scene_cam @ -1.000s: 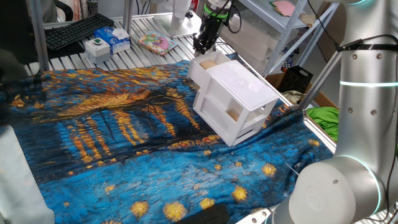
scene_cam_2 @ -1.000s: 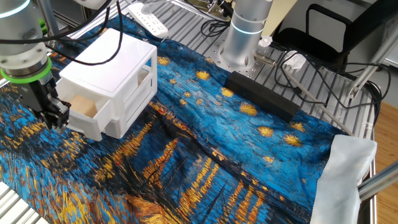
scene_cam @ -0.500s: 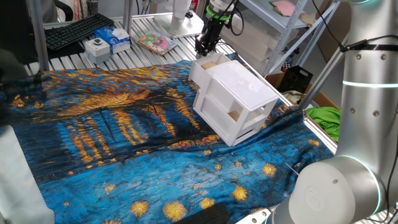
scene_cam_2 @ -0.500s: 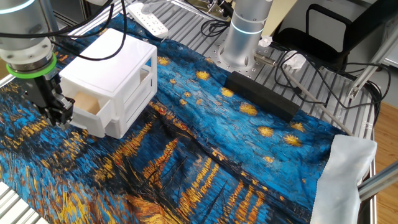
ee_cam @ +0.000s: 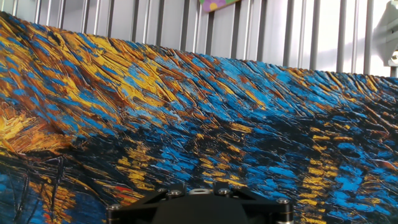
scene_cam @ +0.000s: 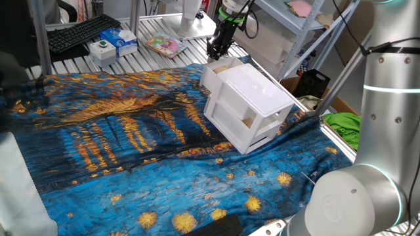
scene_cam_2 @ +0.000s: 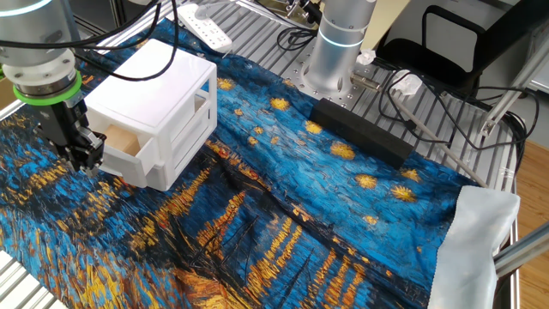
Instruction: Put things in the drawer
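A tan block (scene_cam_2: 123,142) sits inside the pulled-out upper drawer (scene_cam_2: 137,165) of a small white cabinet (scene_cam: 252,98) on a blue and gold painted cloth (scene_cam: 125,137). The gripper (scene_cam_2: 87,160) hangs just outside the drawer's front, pointing down at bare cloth. Over the last second it has kept its height and moved slightly toward the cabinet. Its jaws look nearly together, holding nothing. The block appears delivered; 1 step seems left, pushing the drawer shut.

Claw (scene_cam_2: 88,160) pointing straight down, jaws nearly together, empty.
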